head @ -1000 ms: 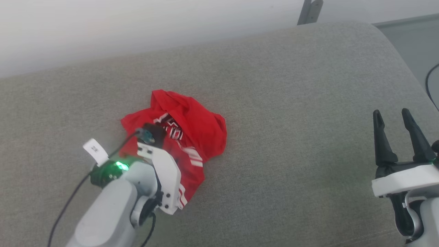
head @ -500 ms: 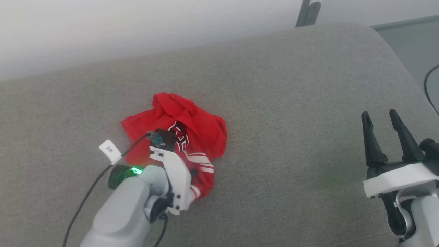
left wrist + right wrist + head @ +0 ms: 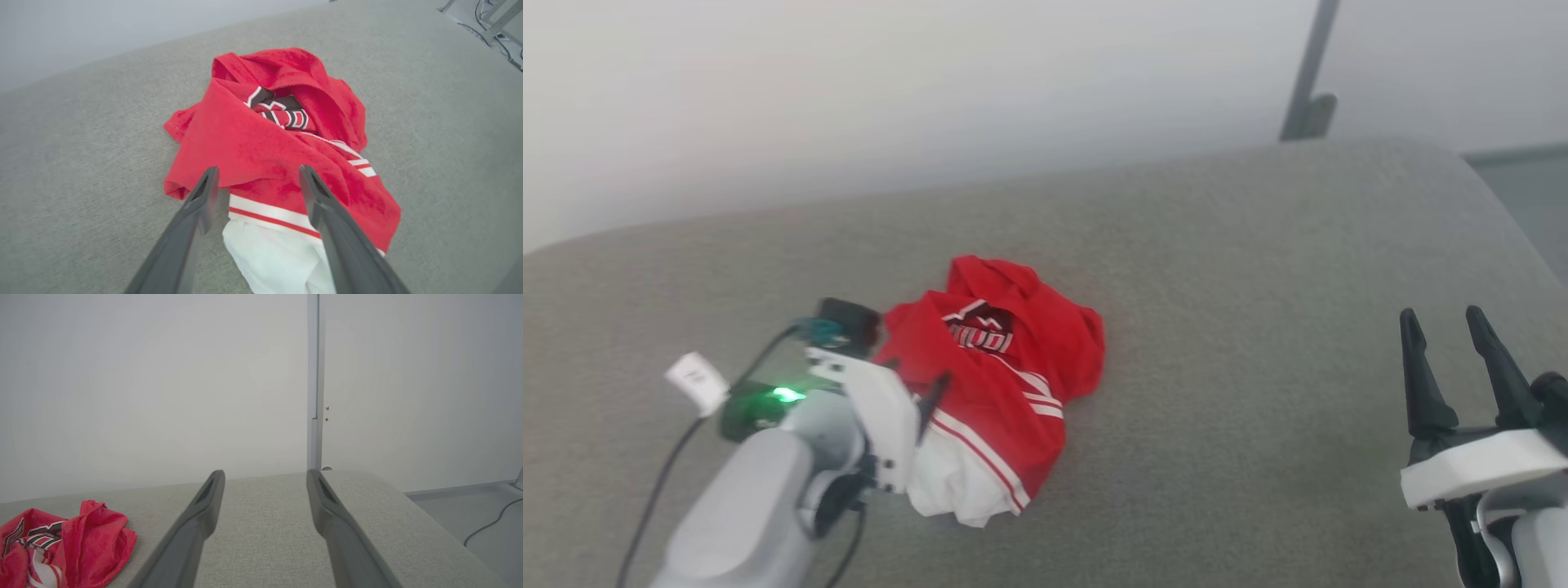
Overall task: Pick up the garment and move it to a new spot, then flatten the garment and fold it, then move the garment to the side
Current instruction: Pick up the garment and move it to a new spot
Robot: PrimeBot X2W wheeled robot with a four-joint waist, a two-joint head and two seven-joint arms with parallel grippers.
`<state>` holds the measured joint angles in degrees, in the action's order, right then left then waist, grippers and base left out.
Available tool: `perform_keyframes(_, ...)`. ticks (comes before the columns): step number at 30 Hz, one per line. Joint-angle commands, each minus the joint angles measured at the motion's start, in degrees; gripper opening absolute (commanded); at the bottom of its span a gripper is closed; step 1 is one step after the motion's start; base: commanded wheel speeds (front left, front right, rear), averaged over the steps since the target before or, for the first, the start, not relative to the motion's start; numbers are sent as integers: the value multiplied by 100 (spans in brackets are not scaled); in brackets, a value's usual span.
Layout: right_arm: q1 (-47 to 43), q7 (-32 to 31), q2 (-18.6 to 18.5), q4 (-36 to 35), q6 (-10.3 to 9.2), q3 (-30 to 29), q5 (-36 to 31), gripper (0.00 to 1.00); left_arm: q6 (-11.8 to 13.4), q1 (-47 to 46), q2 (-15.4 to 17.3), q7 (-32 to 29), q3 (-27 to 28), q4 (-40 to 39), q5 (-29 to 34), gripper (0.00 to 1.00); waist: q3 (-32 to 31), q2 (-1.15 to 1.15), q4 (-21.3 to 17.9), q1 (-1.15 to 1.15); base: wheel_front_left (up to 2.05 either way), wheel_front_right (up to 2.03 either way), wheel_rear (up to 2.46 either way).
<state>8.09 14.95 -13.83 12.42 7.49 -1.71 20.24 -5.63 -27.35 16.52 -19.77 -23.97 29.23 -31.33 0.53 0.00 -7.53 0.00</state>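
The garment (image 3: 1005,384) is a crumpled red jersey lying in a heap on the grey cushion, with black-and-white lettering showing on top and a white sleeve with striped trim at its near end. My left gripper (image 3: 917,371) hovers at the heap's near left edge. In the left wrist view the left gripper (image 3: 258,171) is open, its two fingers straddling the striped trim of the garment (image 3: 265,139) without pinching it. My right gripper (image 3: 1441,314) stands open and empty far to the right, over bare cushion. From the right gripper (image 3: 265,473) the garment (image 3: 69,547) lies low on the left.
The grey cushion (image 3: 1258,269) stretches wide around the heap and rounds off at its right end. A pale wall with a dark upright post (image 3: 1307,90) stands behind. A black cable (image 3: 490,524) lies on the floor beyond the right end.
My left gripper has opened and let go of the garment, which has settled with its white sleeve showing. The head camera has tilted up, shifting the whole picture. The right gripper stays open.
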Motion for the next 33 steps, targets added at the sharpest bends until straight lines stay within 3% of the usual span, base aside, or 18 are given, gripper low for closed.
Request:
perform_keyframes(1,-68,33,36,-42,0,-17,-53,100,37,86,71,79,62,-75,-7,100,-151,0,161,0,0,0,0)
perform_keyframes(10,-313,33,163,-212,0,-320,-329,100,214,863,764,1455,673,-900,79,100,-400,0,515,0,0,0,0)
perform_keyframes(20,-545,33,263,-285,0,-542,-431,100,448,1813,1102,2869,1420,-897,-119,100,-591,0,797,0,0,0,0)
perform_keyframes(33,-798,33,431,-400,0,-724,-484,100,436,2841,1267,3363,1855,-1237,-328,100,-703,0,974,0,0,0,0)
